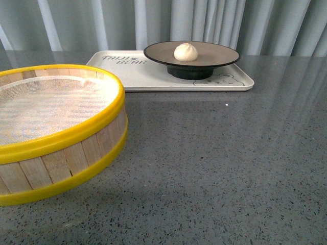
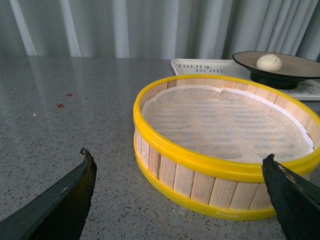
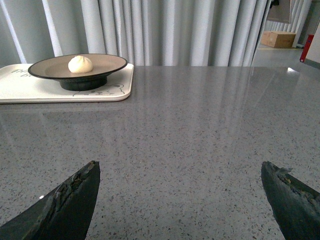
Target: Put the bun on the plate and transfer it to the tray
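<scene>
Front view: the flat cream-white rectangular tray (image 1: 153, 76) carries the wide taupe, black-rimmed plate (image 1: 219, 55), the small soft cream-white bun (image 1: 186, 51) at its centre; judged light and squashy, best gripped low on its sides. Bare grey stone table (image 1: 230, 163) lies open rightward; both grippers (image 2: 180, 200) (image 3: 180, 200) stand spread, empty.

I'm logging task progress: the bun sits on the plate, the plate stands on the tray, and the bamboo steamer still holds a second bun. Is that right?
Not quite. The bun is on the plate and the plate stands on the tray, but the bamboo steamer holds no bun; the left wrist view shows only its bare white mesh liner inside.
</scene>
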Robot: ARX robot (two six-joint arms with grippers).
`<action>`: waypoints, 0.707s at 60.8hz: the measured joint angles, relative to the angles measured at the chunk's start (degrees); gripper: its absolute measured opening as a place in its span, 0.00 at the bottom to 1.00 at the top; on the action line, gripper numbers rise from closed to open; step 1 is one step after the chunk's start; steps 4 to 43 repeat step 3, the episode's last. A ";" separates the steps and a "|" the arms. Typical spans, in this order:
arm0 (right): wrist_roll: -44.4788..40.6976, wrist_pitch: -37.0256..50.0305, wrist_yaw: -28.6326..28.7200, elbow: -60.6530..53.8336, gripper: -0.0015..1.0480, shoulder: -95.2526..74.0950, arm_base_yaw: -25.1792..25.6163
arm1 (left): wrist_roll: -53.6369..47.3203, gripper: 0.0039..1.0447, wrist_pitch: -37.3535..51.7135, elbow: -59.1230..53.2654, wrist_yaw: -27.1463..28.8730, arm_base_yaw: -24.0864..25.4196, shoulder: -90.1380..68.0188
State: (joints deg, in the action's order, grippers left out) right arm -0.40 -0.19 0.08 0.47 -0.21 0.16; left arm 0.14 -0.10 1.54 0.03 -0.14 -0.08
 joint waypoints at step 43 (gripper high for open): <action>0.00 0.00 0.00 0.00 0.92 0.00 0.00 | 0.00 0.94 0.00 0.00 0.00 0.00 0.00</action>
